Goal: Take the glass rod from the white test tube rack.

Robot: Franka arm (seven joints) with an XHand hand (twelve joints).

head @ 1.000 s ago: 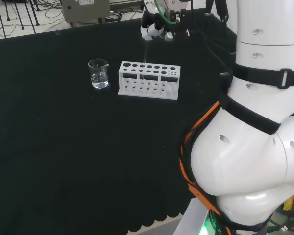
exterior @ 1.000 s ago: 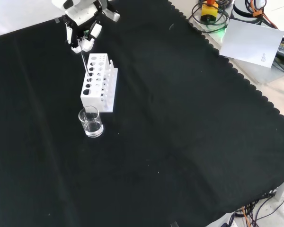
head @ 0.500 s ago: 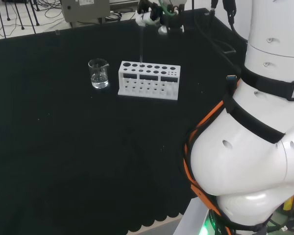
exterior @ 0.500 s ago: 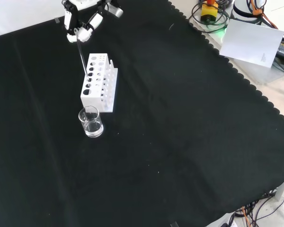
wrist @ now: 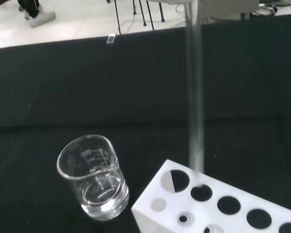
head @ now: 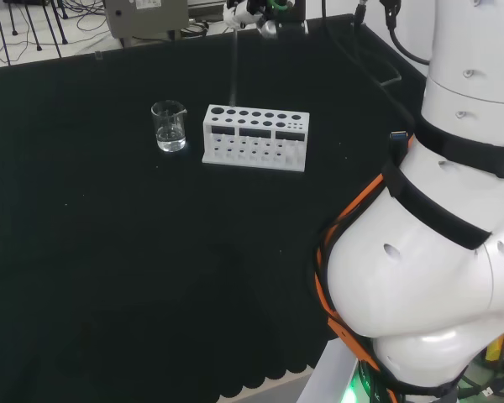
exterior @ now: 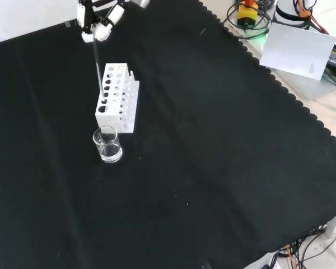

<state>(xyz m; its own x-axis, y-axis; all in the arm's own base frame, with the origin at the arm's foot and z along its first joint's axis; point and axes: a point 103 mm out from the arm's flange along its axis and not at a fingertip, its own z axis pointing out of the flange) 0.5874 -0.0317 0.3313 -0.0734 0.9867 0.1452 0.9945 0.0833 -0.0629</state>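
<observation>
Front view: we see the hand [exterior: 101, 22] pinching the rod [exterior: 96, 61] at its top end. Over the last second we have raised it higher, so the rod's tip now hangs at the rack [exterior: 119, 100] top, nearly clear. We count one rod, one rack, one beaker [exterior: 107, 144].
</observation>
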